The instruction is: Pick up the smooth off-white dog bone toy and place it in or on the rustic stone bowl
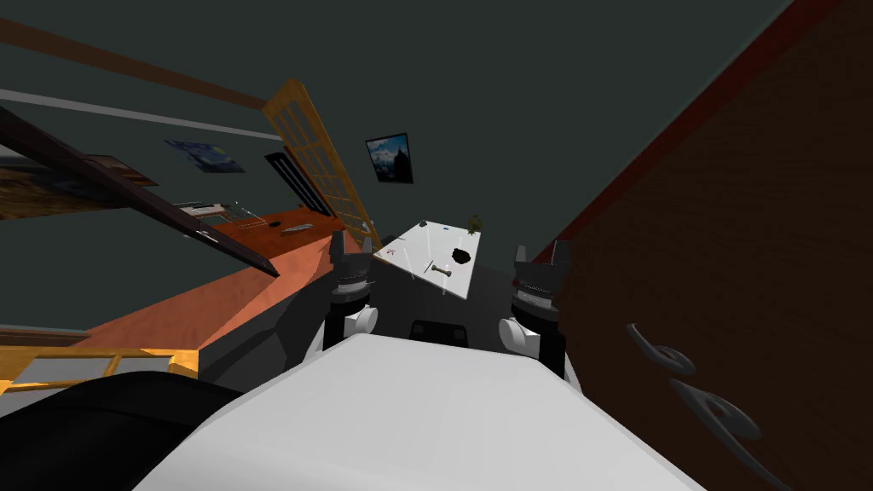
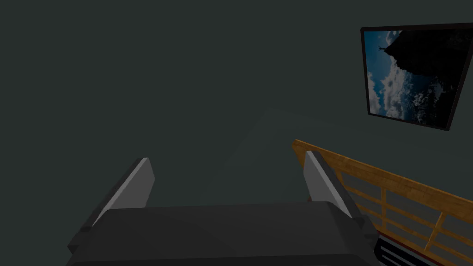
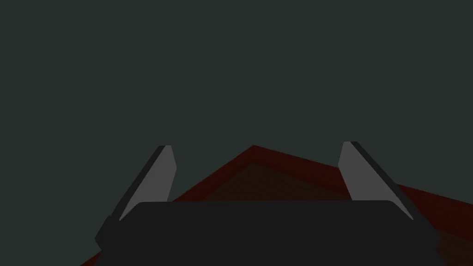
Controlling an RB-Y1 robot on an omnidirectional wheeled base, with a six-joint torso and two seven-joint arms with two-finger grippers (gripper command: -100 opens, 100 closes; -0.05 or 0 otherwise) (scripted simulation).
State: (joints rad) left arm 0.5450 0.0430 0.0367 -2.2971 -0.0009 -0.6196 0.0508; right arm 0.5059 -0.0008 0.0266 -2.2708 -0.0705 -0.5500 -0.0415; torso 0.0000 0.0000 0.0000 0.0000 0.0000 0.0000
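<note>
Head camera looked steeply down-forward, rolled, far from framed picture point(image 1: 390, 158). Left wrist camera faced wall beside framed picture, nearer; both shared it. Right wrist camera faced wall over brown door point(image 1: 733, 256), right of framed picture.

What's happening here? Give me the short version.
Nothing is held yet. The bone toy lies on the white table ahead, near the dark bowl but apart from it. The left gripper and right gripper hover short of the table, fingers open and empty.
</note>
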